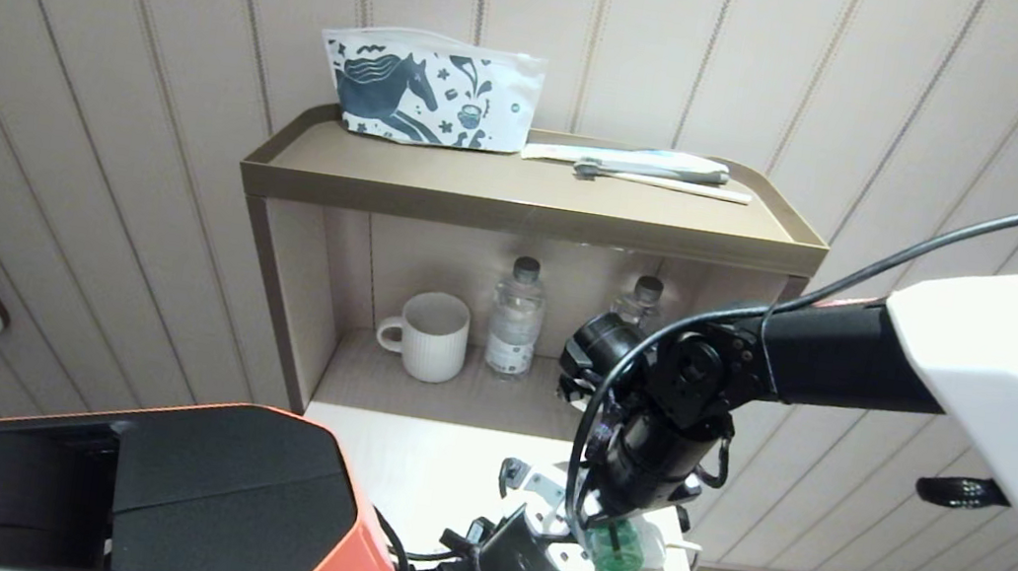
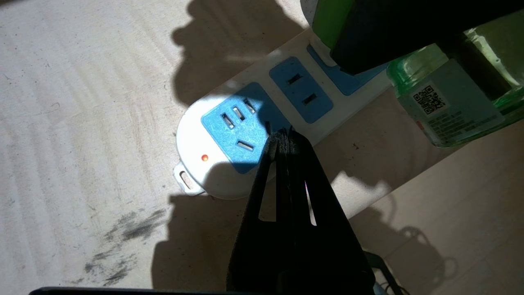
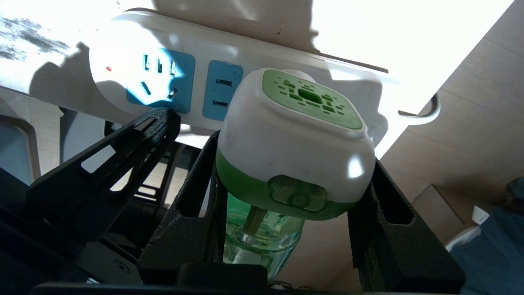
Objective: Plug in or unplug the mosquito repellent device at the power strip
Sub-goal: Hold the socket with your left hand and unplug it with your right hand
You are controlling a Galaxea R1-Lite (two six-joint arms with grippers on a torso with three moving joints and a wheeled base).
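So the right end effector has its two fingers clamped on either side of the mosquito repellent device, gripping the white-and-green body while the little green bottle hangs between them. The device sits right over the far socket of the power strip, which lies flat on the pale worktop near its edge; I can't see the prongs, so can't say if it's fully seated. The left end effector is pinched closed with nothing in it, its tip resting on or just above the strip's edge by the lit end, probably there to pin it down. Handling-wise I'd guess the device is light, hard plastic, a bit slick and rounded, so squeezing the flat sides of the body is the right call, not the bottle. The strip looks light too and would likely lift with the plug unless it's held. Count: one device, one strip with three blue socket groups, two water bottles and one mug on the shelf behind.
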